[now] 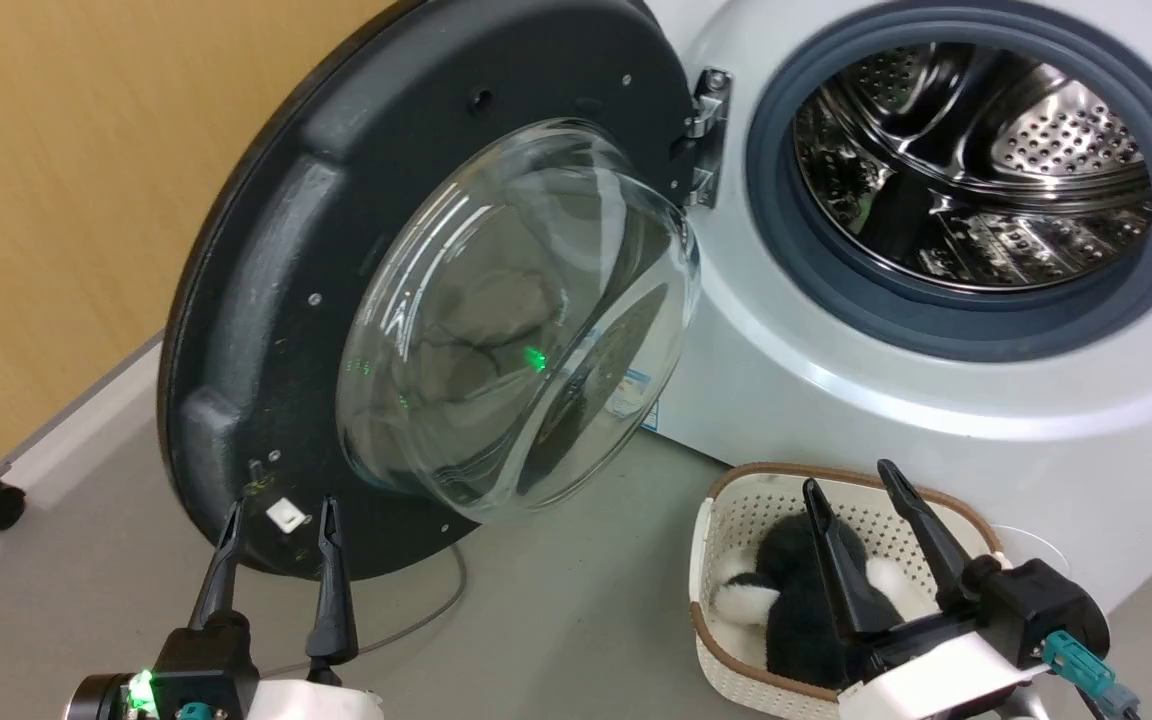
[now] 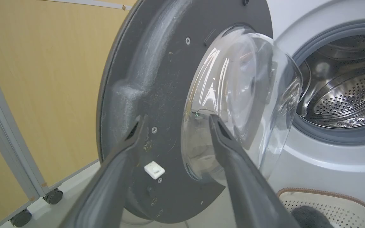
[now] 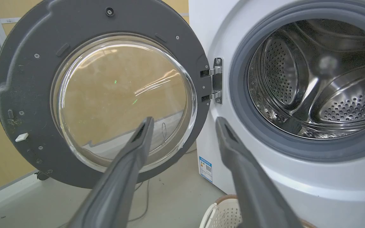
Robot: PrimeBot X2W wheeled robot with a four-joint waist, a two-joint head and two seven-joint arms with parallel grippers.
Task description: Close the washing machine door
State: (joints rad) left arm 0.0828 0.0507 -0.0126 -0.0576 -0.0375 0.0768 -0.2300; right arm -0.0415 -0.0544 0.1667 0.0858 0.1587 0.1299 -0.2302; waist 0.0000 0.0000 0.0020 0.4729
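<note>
Room's bright, even light from overhead, shadows faint and soft-edged. On the washing machine door (image 1: pixel 266 280) the glass bowl (image 1: pixel 516 320) throws white streaks at approx 10 o'clock, plus tiny green specks nr its centre. Steel drum (image 1: pixel 976 170) glints hard up top, goes dark twd its 8 o'clock. Head view is sharp. In the left wrist view the left gripper (image 2: pixel 176 119) looks soft, its fingers (image 2: pixel 242 177) blurring twd 6 o'clock, w/ wide-angle stretch at the edges.

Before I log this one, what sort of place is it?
Probably a laundry corner, perhaps a staged test room: a front-loading washing machine with its door open, a cream basket beside it, a yellow panel on castors.
</note>
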